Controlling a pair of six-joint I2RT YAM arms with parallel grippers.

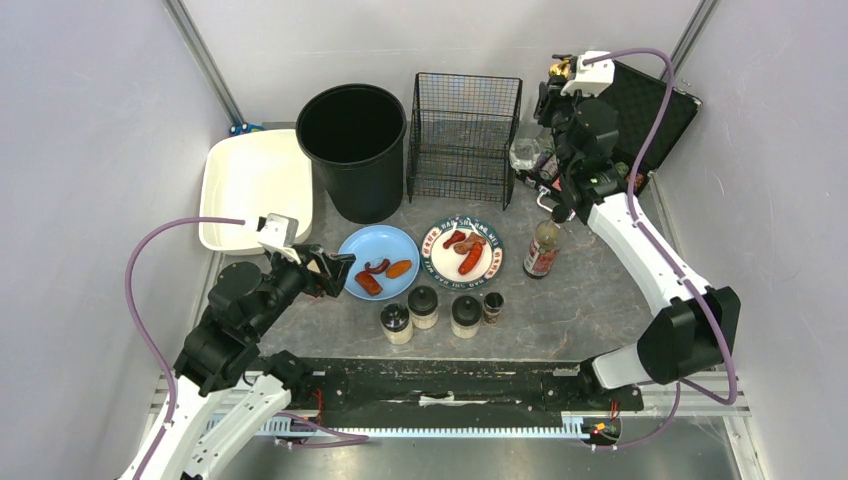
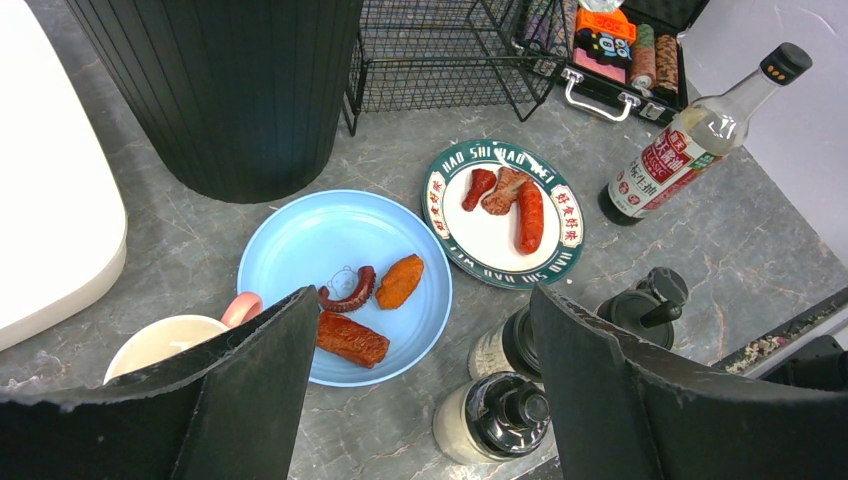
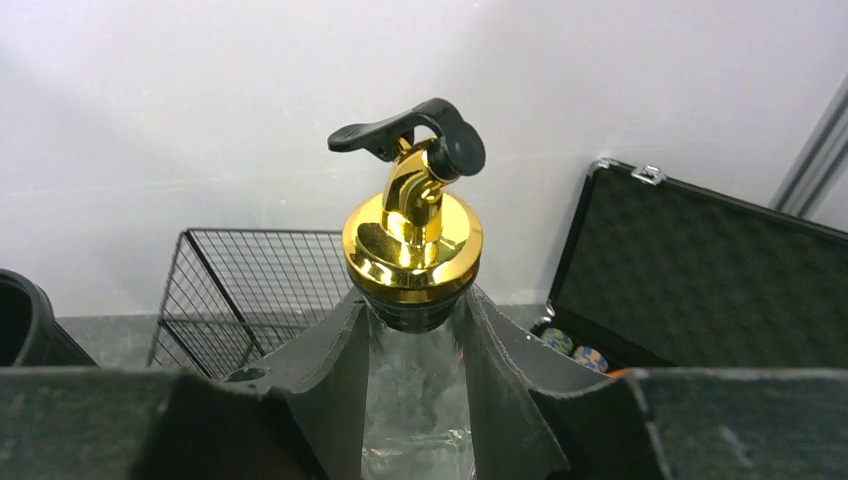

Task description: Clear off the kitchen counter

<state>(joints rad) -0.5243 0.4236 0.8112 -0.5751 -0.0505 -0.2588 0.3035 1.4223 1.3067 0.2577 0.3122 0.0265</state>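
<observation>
While the right gripper (image 3: 415,335) clamps the bottle (image 3: 412,240) at upper right, probably for stowing in the rack (image 1: 462,130), the left gripper (image 2: 422,300) gapes above the plate (image 2: 300,240).

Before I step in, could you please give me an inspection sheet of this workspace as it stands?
Surface: kitchen counter, dark, mottled, scuffed, crowded.
Job's things: blue plate and patterned plate, both with food pieces; four lidded jars; sauce bottle upright; cup beside the blue plate.
Clutter: black bin, wire basket, white tray, open black case along the far side.
Grippers: left gripper open, by the blue plate; right gripper shut on the glass bottle, at its neck.
Cables: purple cables, one looping from each arm.
Surroundings: grey walls; black rail at the near edge.
</observation>
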